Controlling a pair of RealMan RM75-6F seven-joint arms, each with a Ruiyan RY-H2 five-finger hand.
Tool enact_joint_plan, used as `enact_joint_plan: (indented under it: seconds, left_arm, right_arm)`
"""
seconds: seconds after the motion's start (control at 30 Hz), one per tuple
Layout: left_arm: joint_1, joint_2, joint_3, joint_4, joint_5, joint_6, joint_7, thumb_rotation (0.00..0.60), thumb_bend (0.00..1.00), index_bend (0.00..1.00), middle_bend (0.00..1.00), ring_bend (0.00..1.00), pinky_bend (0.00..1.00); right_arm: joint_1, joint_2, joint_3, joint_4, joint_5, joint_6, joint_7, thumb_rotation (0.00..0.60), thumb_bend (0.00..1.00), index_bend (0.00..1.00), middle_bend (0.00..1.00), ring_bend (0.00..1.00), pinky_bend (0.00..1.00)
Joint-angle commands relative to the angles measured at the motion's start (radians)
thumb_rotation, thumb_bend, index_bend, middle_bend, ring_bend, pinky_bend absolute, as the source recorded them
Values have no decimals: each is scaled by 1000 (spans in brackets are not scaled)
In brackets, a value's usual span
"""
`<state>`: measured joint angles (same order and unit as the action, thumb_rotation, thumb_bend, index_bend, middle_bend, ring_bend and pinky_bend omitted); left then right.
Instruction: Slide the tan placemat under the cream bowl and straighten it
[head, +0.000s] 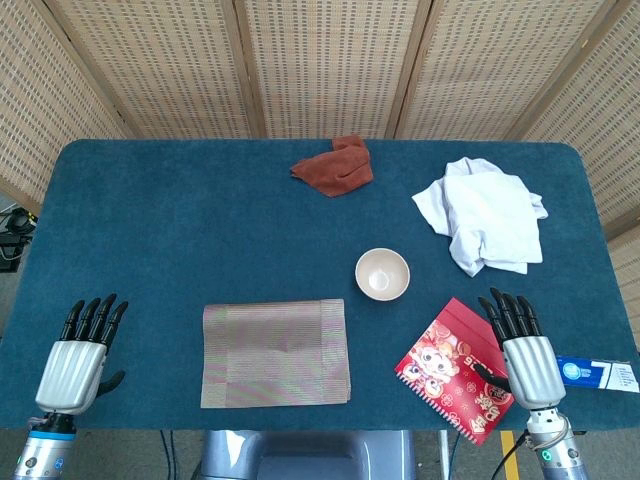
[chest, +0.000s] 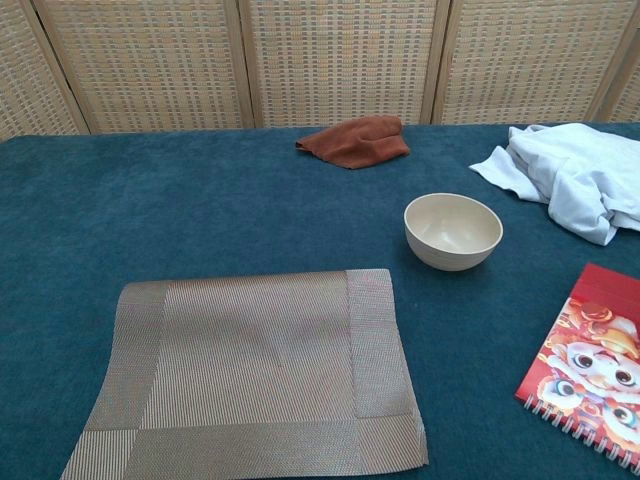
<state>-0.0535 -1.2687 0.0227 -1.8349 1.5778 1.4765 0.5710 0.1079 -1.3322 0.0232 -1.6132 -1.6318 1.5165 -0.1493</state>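
The tan placemat (head: 275, 352) lies flat at the near middle of the blue bench (head: 180, 230), and the cream bowl (head: 382, 274) stands on the bare bench just beyond its far right corner, not touching it. The left hand (head: 78, 355) at the near left corner and the right hand (head: 520, 348) at the near right both grasp nothing, fingers (head: 95, 316) stretched out. The right hand rests over a red notebook (head: 445, 365); a white cloth (head: 485, 212) and a rust cloth (head: 335, 166) lie farther back.

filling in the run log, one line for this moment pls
stage: not started | placemat: flat, apart from bowl | left hand: open, empty | right hand: open, over notebook
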Motion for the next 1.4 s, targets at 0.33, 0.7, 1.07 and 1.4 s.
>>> enact_joint_plan:
  seconds: [0.33, 0.7, 1.07, 1.4]
  left_arm:
    - [1, 4, 6, -8, 12, 5, -5, 600, 0, 0, 0, 0, 0]
    - [-4, 5, 18, -10, 22, -9, -12, 600, 0, 0, 0, 0, 0]
    - [-19, -36, 88, 118, 157, -27, -146, 600, 16, 42, 0, 0, 0]
    - [-11, -141, 154, 282, 249, -45, -177, 600, 182, 11, 0, 0, 0]
  right_arm:
    - [1, 4, -4, -13, 4, -11, -10, 600, 213, 37, 0, 0, 0]
    - [2, 3, -5, -12, 8, -18, -11, 600, 213, 39, 0, 0, 0]
    - [2, 2, -9, -14, 1, -18, -12, 600, 213, 47, 0, 0, 0]
    - [-2, 5, -12, -21, -8, -9, -16, 600, 213, 47, 0, 0, 0]
